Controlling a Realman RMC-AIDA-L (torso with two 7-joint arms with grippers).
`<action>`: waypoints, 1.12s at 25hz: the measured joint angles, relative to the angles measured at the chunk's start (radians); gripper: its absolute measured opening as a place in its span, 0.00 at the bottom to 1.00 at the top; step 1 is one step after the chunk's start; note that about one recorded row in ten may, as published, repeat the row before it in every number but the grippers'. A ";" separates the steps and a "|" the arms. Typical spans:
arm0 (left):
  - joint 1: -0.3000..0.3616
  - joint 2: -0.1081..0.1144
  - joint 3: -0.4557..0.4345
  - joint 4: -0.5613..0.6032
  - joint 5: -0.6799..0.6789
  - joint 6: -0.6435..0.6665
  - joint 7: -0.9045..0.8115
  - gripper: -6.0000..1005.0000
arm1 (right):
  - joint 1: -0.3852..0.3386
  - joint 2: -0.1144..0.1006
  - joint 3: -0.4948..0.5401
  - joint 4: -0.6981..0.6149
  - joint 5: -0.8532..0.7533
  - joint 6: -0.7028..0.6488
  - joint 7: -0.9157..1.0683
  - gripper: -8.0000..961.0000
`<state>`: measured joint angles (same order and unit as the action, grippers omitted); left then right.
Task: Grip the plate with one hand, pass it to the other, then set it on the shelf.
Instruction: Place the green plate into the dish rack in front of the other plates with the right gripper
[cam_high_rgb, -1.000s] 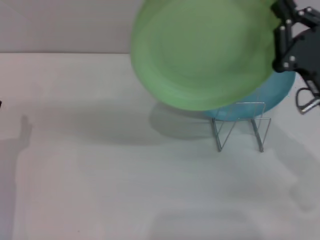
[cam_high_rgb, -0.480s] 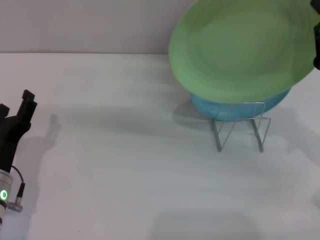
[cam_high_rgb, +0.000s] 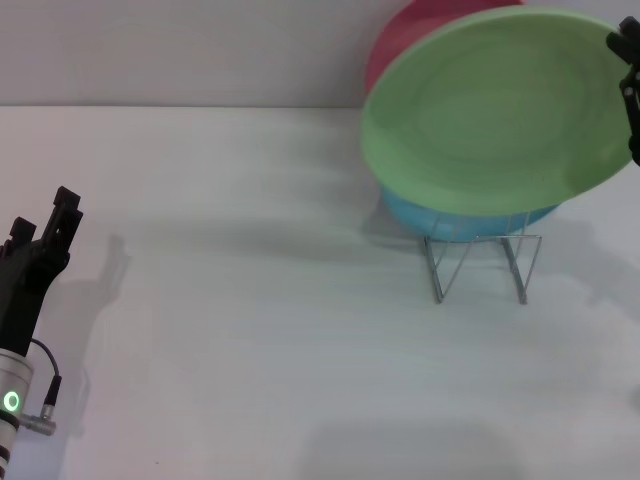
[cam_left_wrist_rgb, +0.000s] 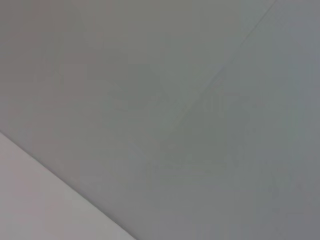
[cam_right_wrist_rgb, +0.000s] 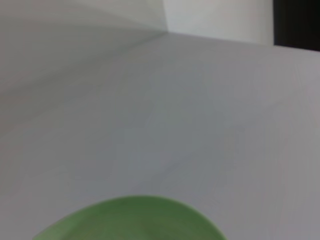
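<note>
The light green plate (cam_high_rgb: 490, 110) hangs tilted in the air at the back right, above the wire shelf (cam_high_rgb: 480, 265). My right gripper (cam_high_rgb: 630, 90) shows only at the right edge of the head view, shut on the plate's right rim. The plate's edge also fills the bottom of the right wrist view (cam_right_wrist_rgb: 130, 220). My left gripper (cam_high_rgb: 42, 212) is at the far left, low over the table, open and holding nothing, well away from the plate. The left wrist view shows only bare grey surface.
A turquoise plate (cam_high_rgb: 420, 215) stands in the shelf, just under the green plate. A pinkish-red plate (cam_high_rgb: 400, 40) shows behind the green one near the back wall. White table (cam_high_rgb: 250, 330) spreads between the two arms.
The green plate has moved to the right with my right gripper, uncovering the pinkish-red plate behind it. My left arm has come into view at the left edge.
</note>
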<state>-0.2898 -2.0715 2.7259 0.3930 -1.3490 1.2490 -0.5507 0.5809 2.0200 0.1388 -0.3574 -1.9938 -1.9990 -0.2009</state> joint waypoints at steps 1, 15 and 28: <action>0.001 0.000 0.000 0.001 0.000 0.000 0.000 0.86 | -0.002 0.000 -0.001 -0.005 0.000 0.006 -0.002 0.03; 0.003 -0.001 0.002 0.028 0.001 -0.001 0.003 0.86 | -0.015 -0.023 -0.068 -0.047 -0.005 0.077 -0.011 0.03; 0.006 -0.001 0.003 0.057 0.009 0.000 0.009 0.86 | -0.030 -0.037 -0.165 -0.094 -0.006 0.127 -0.014 0.03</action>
<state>-0.2835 -2.0724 2.7285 0.4495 -1.3399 1.2493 -0.5415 0.5514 1.9834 -0.0263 -0.4511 -1.9994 -1.8720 -0.2148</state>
